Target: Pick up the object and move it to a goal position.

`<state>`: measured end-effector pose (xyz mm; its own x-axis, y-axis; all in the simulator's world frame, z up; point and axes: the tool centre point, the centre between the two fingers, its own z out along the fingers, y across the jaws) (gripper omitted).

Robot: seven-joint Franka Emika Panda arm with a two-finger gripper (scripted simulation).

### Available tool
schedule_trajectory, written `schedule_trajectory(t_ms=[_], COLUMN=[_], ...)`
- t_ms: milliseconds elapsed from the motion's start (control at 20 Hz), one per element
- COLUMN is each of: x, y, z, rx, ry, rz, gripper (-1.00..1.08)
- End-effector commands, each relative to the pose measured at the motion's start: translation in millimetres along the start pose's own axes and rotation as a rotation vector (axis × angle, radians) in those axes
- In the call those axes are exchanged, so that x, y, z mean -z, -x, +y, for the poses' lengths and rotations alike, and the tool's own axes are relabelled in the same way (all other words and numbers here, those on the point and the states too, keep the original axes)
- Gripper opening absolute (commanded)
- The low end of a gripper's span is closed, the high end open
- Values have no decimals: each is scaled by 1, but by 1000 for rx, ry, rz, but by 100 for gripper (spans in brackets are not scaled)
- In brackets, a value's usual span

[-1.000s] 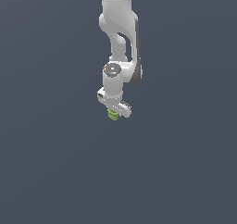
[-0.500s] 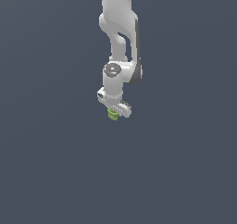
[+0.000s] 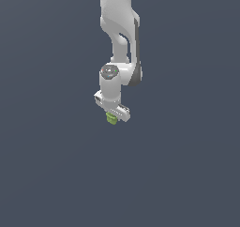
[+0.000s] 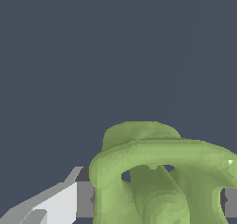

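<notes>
The object [image 3: 111, 119] is a tiny lime-green lump sticking out just below the white hand of the arm, near the middle of the exterior view. My gripper [image 3: 112, 117] is shut on it. In the wrist view the object [image 4: 157, 177] fills the near part of the picture as a lumpy green shape with holes, held between a grey-white finger [image 4: 69, 202] on one side and a dark pad [image 4: 230, 202] on the other. No goal marker shows in either view.
The white arm [image 3: 121, 38] reaches down from the top of the exterior view. Around it there is only a plain dark blue-grey background, with no edges or other objects visible.
</notes>
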<state>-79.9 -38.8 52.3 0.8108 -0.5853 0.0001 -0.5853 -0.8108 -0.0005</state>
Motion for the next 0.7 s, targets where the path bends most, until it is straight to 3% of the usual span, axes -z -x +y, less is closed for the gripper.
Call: schedule_trajectory(t_ms=[0,650], x=[6,43], y=[-13,-104], z=[0,-3], rx=[0,0], ry=[0,0], rz=[1,1], gripper=[-100,-100])
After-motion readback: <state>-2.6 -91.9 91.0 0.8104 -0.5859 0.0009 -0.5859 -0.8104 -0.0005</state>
